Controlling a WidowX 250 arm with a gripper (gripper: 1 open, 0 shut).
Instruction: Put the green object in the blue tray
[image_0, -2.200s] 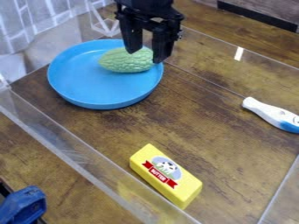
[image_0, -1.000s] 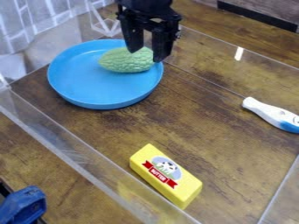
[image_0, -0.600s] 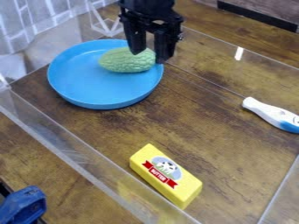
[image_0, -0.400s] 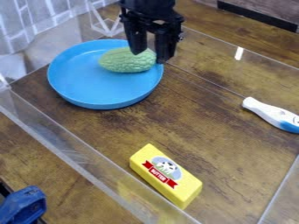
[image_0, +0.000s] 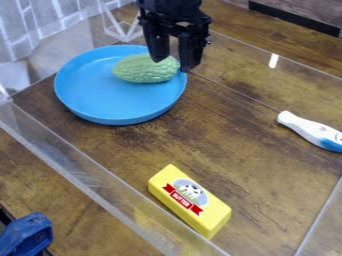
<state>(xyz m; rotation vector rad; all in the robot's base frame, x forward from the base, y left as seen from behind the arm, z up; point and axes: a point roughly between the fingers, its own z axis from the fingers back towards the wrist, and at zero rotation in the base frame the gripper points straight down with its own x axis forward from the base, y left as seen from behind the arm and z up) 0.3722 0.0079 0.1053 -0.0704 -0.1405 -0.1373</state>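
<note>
The green object (image_0: 140, 69), a pale knobbly lump, is over the far part of the blue tray (image_0: 96, 95), a wide round dish at the back left of the table. My black gripper (image_0: 175, 62) comes straight down from above, and its two fingers straddle the lump's right end. The jaws are open around that end. I cannot tell whether the lump rests on the tray floor or hangs just above it.
A yellow rectangular block (image_0: 189, 199) lies near the front. A white and blue pen-like item (image_0: 310, 130) sits at the right. Clear plastic walls (image_0: 80, 165) border the wooden table. A blue plastic piece (image_0: 24, 235) is outside at the lower left.
Almost nothing differs. The gripper has crept very slightly up and to the right, and the green object stays at its fingers.
</note>
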